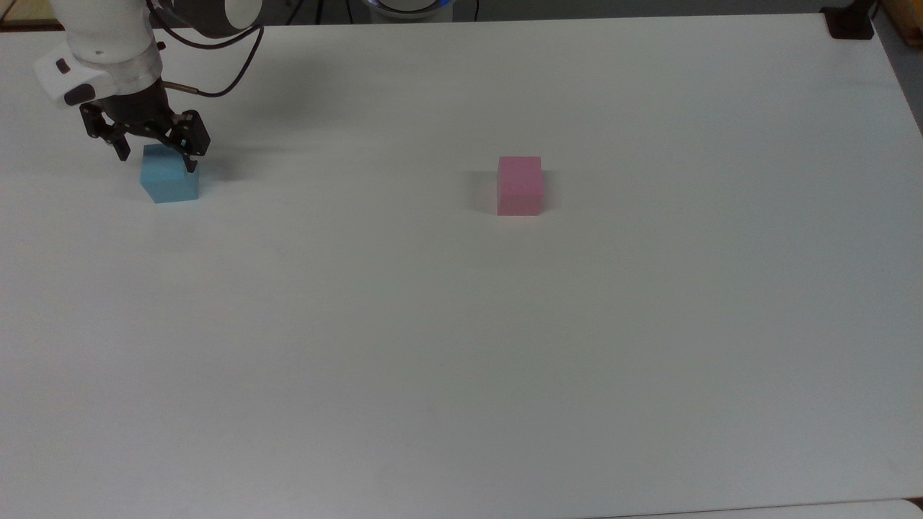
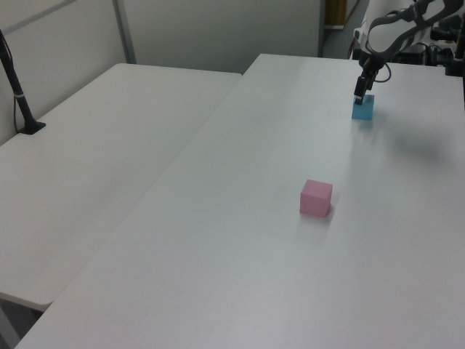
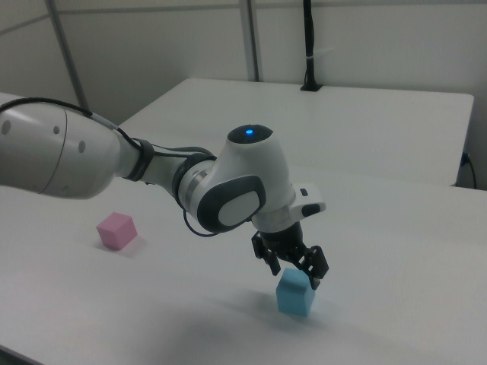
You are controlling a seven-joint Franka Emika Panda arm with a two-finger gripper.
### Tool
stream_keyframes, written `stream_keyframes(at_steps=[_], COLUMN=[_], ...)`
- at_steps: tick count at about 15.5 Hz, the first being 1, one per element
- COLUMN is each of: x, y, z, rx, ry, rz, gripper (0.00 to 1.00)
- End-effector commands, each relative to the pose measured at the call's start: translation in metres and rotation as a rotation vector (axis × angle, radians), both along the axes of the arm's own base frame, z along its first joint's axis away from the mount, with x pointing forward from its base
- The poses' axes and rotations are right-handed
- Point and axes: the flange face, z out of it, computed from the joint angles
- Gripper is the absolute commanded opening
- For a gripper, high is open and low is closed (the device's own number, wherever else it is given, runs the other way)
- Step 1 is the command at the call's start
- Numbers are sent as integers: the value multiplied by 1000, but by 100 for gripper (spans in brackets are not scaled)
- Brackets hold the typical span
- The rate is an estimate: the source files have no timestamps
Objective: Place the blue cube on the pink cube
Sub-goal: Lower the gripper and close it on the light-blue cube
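At the top view's far left the gripper is held pointing down over the blue cube, fingers spread wide astride its top; nothing is gripped. The pink cube is seen well apart to the top view's right, resting on the white table.

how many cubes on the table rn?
2. The blue cube sits near the top view's left edge, with the open pincer straddling its top. The pink cube stands alone near the middle of the table, well apart from the blue one.
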Motion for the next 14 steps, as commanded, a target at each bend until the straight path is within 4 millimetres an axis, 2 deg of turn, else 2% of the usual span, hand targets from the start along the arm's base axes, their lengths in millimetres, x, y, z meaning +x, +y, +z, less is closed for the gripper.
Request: stream_keyframes(at_steps=[1, 4, 6, 8, 11, 14], x=[3, 3, 3, 3, -1, -9], y=[4, 4, 5, 6, 18, 58], z=[-8, -13, -13, -4, 32, 84], rx=[1, 3, 4, 6, 35, 90], ry=[-5, 4, 5, -1, 2, 29], rz=[-9, -9, -10, -14, -16, 22], gripper=[92, 66, 54, 52, 49, 49])
